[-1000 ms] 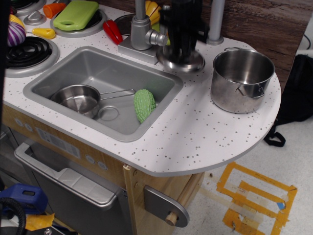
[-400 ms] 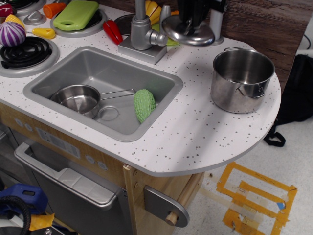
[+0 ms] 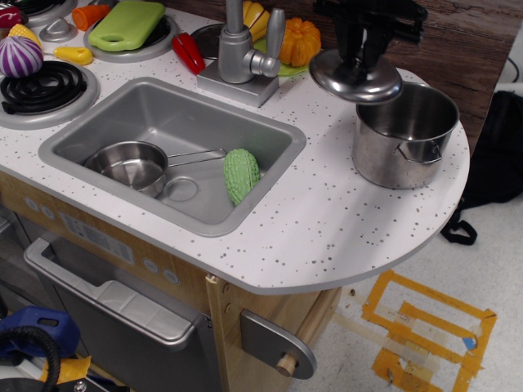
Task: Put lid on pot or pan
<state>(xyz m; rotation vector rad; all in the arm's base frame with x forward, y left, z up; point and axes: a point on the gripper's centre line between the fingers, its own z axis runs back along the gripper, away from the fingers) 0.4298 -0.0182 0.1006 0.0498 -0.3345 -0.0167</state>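
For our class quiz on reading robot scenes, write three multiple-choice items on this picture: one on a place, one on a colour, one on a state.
1. Where is the small saucepan?
A. in the sink
B. on a burner
C. on the floor

2. What colour is the cutting board?
A. blue
B. light green
C. black

3. What is the state of the lid?
A. seated on the pot
B. lying in the sink
C. held by the gripper above the pot's left rim

Key: 1 A, sink walls surround it; 2 B, plainly green; 3 C, the pot's mouth is mostly open.
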